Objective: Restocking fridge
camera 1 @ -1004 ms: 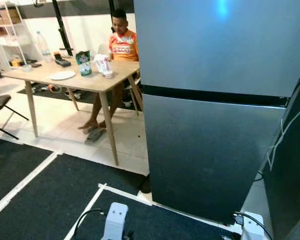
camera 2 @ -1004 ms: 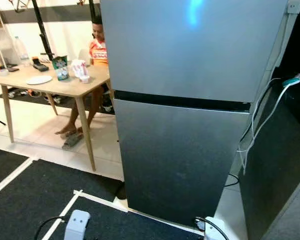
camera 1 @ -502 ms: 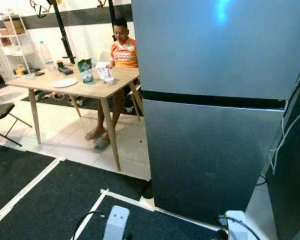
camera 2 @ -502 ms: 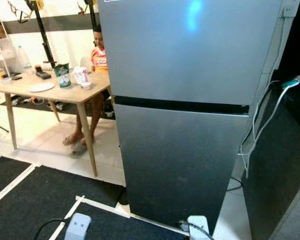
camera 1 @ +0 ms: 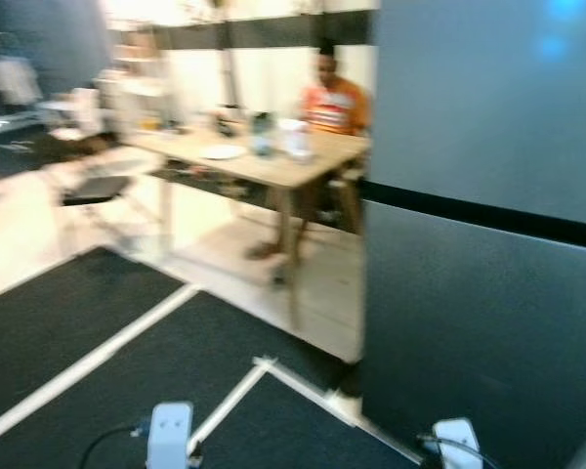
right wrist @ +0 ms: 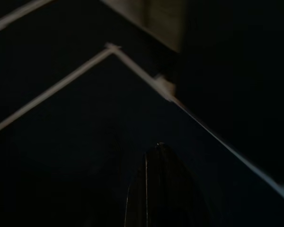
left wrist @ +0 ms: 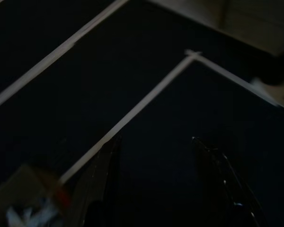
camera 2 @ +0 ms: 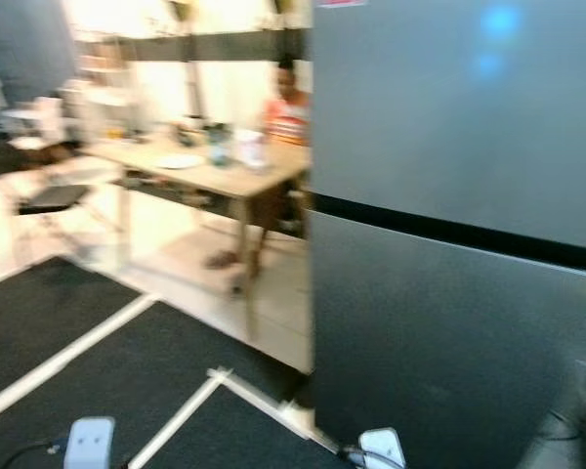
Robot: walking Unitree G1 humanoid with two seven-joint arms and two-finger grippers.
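Left eye view, blurred: at the bottom edge two pale wrist housings are seen, the left arm [camera 1: 170, 433] at lower left and the right arm [camera 1: 456, 440] at lower right, both hanging low over a dark mat [camera 1: 68, 322] crossed by white tape lines [camera 1: 230, 405]. In the left wrist view the left gripper [left wrist: 154, 146] is shown dark against that mat, its two black fingers [left wrist: 102, 175] held well apart, nothing between them. In the right wrist view the right gripper [right wrist: 158, 151] is very dark; its fingers appear pressed together into one narrow shape, with nothing seen in them.

Just beyond the right arm, the fridge [camera 1: 488, 244] is seen filling the right half of the frame, both grey doors closed, a black seam [camera 1: 479, 210] dividing upper from lower door, a blue glint [camera 1: 552, 44] near the upper right.

Past the mat, pale floor tiles [camera 1: 225, 264] are reached. Farther back, left of the fridge, a wooden table [camera 1: 273, 171] is seen in the upper middle, a white plate [camera 1: 222, 152] and some blurred packets [camera 1: 278, 137] on it. A person [camera 1: 334, 98] in an orange shirt is seated behind it, next to the fridge's edge. A dark chair [camera 1: 93, 191] stands at the left, and shelving [camera 1: 137, 68] is made out at the far wall.
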